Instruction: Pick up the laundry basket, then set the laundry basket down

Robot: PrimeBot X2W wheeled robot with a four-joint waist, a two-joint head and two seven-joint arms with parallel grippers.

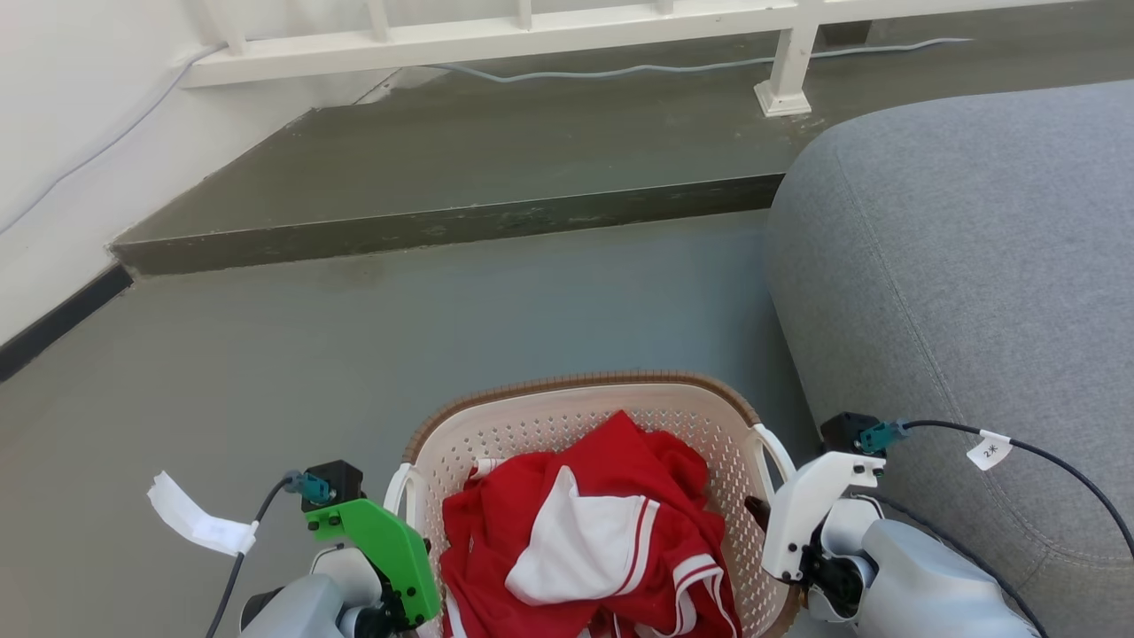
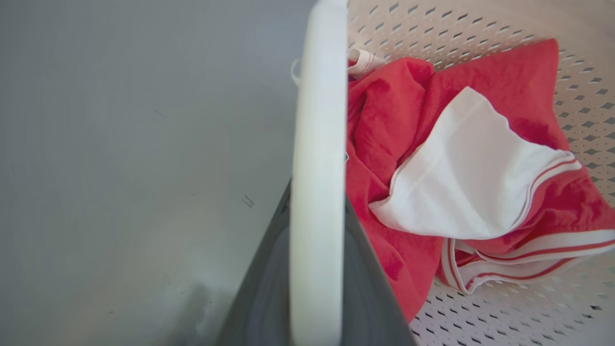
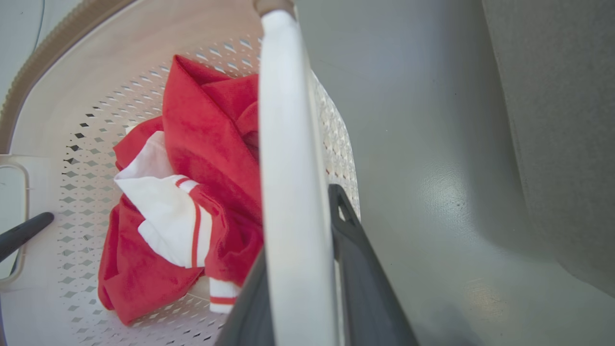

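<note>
Crosswise, the laundry basket point(image 1: 567, 403) faces mouth-up, left fingers point(image 2: 259, 298) and right fingers point(image 3: 365, 269) clamped on its handles point(image 2: 317, 192).

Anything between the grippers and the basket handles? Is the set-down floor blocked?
Nothing visible. The laundry basket has its left handle between the left gripper fingers and its right handle between the right gripper fingers. The floor ahead looks bare. The grey sofa stands close on the right.

Bright, even daylight; wrist views' foregrounds blurred.
</note>
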